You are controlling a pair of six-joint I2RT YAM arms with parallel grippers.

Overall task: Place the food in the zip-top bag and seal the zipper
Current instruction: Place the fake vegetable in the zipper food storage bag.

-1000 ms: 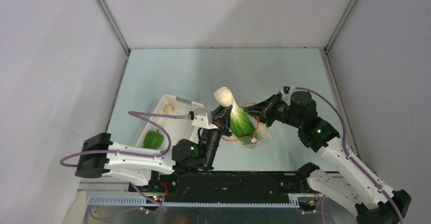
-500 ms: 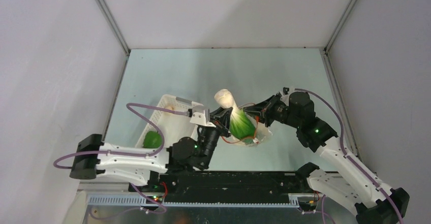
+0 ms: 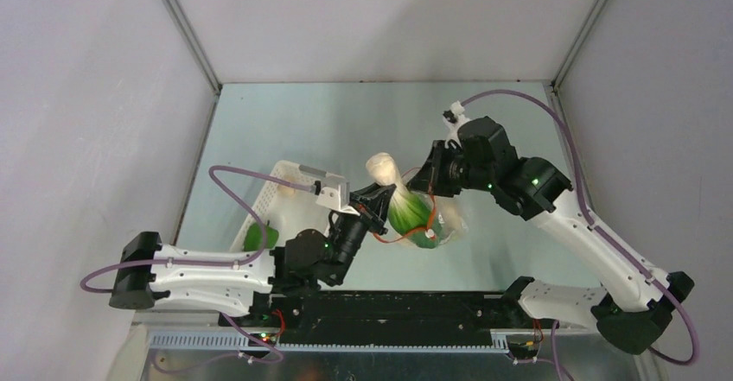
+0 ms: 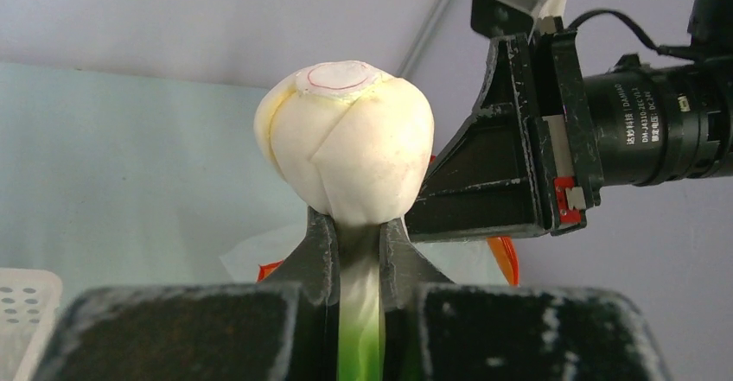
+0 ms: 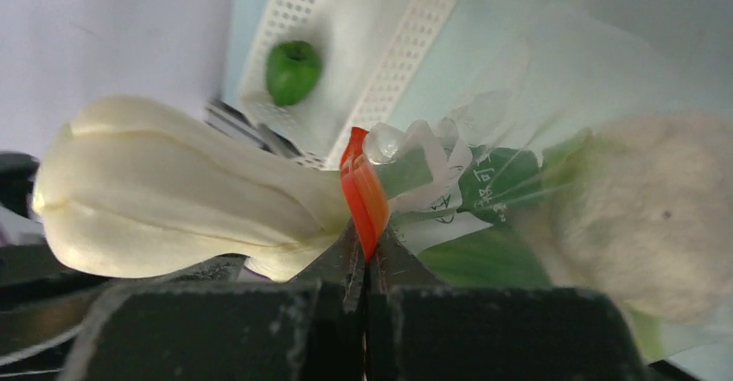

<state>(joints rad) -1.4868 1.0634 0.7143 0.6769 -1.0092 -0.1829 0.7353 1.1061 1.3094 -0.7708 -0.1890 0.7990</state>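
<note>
Soft, even overhead light, faint shadows; wrist views blur at near edges

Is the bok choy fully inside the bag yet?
Partly in: the bok choy's green leaves inside the zip-top bag, white stalk end sticking out past the zipper, clamped by the left gripper.

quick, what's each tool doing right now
left tool: closed on the bok choy stalk
right tool: closed on the zipper
</note>
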